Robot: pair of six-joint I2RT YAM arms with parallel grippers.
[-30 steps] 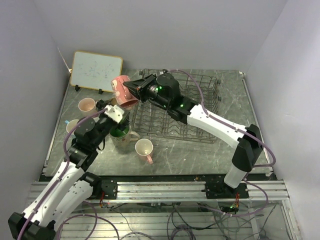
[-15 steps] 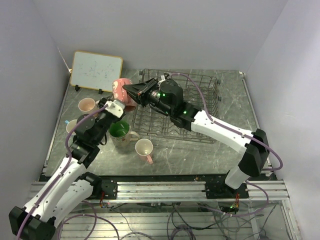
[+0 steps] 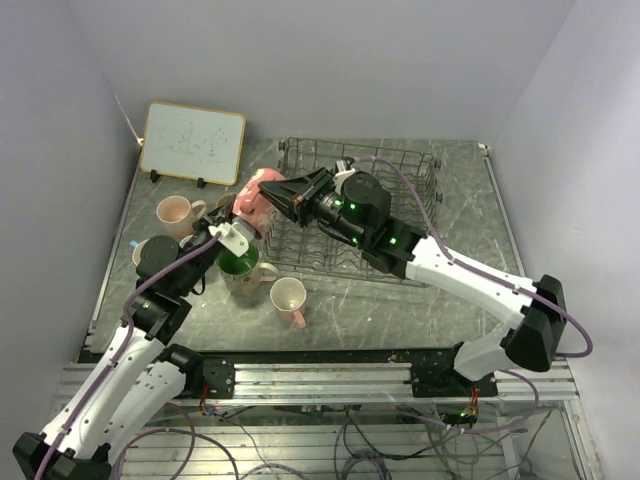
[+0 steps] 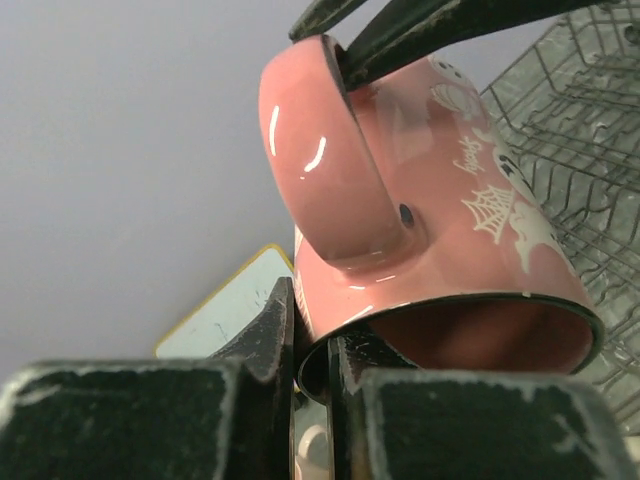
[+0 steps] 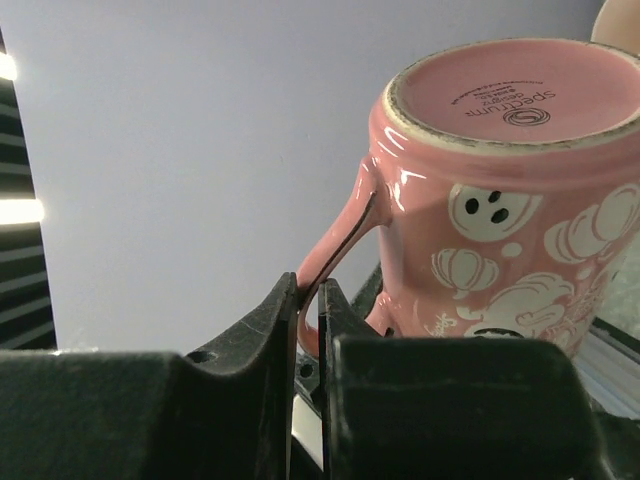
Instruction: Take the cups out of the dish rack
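Top view: the pink mug point(image 3: 255, 192) is held tilted at the left end of the dish rack point(image 3: 405, 168); the right hand point(image 3: 273, 193) grips it; the left hand point(image 3: 245, 218) fingertips are hidden beneath it.
Left wrist view: the left hand point(image 4: 308, 335) is clamped on the mug's rim.
Right wrist view: the right hand point(image 5: 308, 300) pinches the handle point(image 5: 345, 240); the frame edge cuts off the mug's right side.

Robotics lab cell, white enclosure walls point(image 3: 350, 70), marbled worktop point(image 3: 400, 310), aluminium rail point(image 3: 330, 378) at 6 o'clock, loose cabling point(image 3: 360, 440) below it.
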